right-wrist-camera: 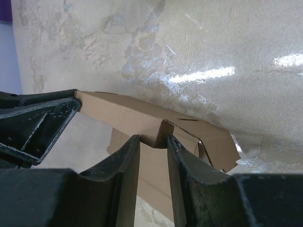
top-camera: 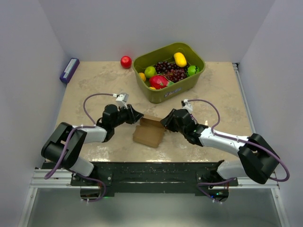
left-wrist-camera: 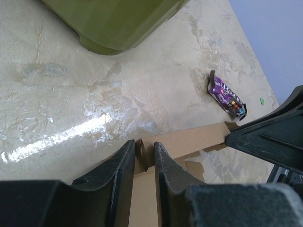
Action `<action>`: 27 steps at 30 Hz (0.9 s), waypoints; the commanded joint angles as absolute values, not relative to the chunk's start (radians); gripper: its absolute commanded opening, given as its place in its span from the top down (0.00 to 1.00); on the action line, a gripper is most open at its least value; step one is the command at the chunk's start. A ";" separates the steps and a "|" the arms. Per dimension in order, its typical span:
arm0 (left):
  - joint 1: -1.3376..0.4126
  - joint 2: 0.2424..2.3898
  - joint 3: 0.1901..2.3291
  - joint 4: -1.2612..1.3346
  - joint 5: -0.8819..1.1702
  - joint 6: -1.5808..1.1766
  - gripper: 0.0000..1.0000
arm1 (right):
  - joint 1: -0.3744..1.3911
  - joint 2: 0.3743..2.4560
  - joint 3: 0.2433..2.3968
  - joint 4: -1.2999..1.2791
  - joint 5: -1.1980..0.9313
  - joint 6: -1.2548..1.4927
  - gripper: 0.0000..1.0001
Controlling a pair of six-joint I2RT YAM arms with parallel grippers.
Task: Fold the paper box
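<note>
paper box (top-camera: 148, 132), bin (top-camera: 176, 92) behind (fruit (top-camera: 171, 72) in it)

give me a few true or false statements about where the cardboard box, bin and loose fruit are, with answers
1. The paper box lies inside the green bin. False: it sits on the table in front of the bin.
2. The left gripper and right gripper each have a flap of the box between their fingers. True.
3. The red apple is in the bin with the other fruit. False: it sits on the table, left of the bin.
4. A purple box lies by the table's left edge. True.
</note>
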State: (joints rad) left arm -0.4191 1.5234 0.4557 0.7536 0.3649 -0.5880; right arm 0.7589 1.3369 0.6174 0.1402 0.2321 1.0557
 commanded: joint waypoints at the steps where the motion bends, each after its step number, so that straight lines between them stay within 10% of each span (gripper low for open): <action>1: -0.414 1.506 0.407 0.669 0.308 -0.566 0.74 | 0.758 1.336 0.604 0.152 0.247 1.063 0.68; 27: -0.413 1.480 0.334 0.683 0.313 -0.597 0.77 | 0.756 1.241 0.626 0.103 0.294 0.968 0.59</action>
State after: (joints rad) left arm -0.4191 1.4731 0.3443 0.8471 0.3264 -0.6239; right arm 0.7589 1.2964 0.6025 0.1280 0.2394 1.0222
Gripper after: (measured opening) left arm 0.239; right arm 0.389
